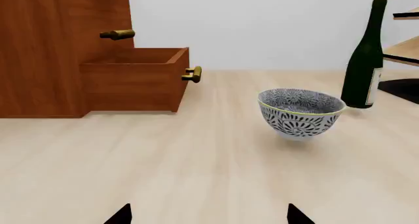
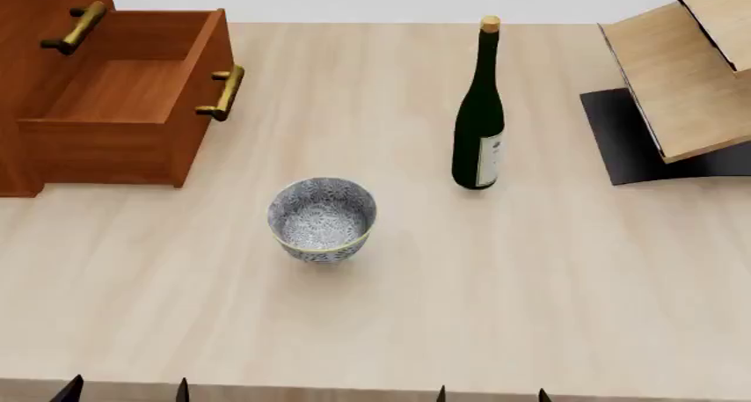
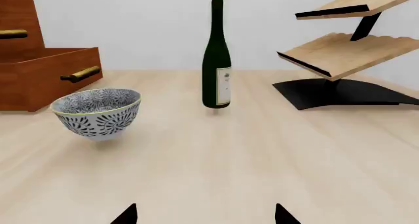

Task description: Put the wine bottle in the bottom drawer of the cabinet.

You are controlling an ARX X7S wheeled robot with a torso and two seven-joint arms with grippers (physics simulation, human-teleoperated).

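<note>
The dark green wine bottle (image 2: pixel 479 129) with a tan cork and white label stands upright on the light wooden table, right of centre; it also shows as the bottle (image 3: pixel 217 62) and the bottle (image 1: pixel 364 62). The reddish-brown cabinet (image 2: pixel 35 15) stands at the far left, its bottom drawer (image 2: pixel 123 98) pulled out and empty, brass handle (image 2: pixel 223 92) facing the bottle. My left gripper (image 2: pixel 125 391) and right gripper (image 2: pixel 491 395) sit at the table's near edge, both open and holding nothing, far from the bottle.
A blue-patterned bowl (image 2: pixel 323 217) sits between the drawer and the bottle, nearer me. A light wooden rack (image 2: pixel 687 68) on a black base (image 2: pixel 639 142) stands at the right, close to the bottle. The table (image 2: pixel 528 288) reaches to my grippers.
</note>
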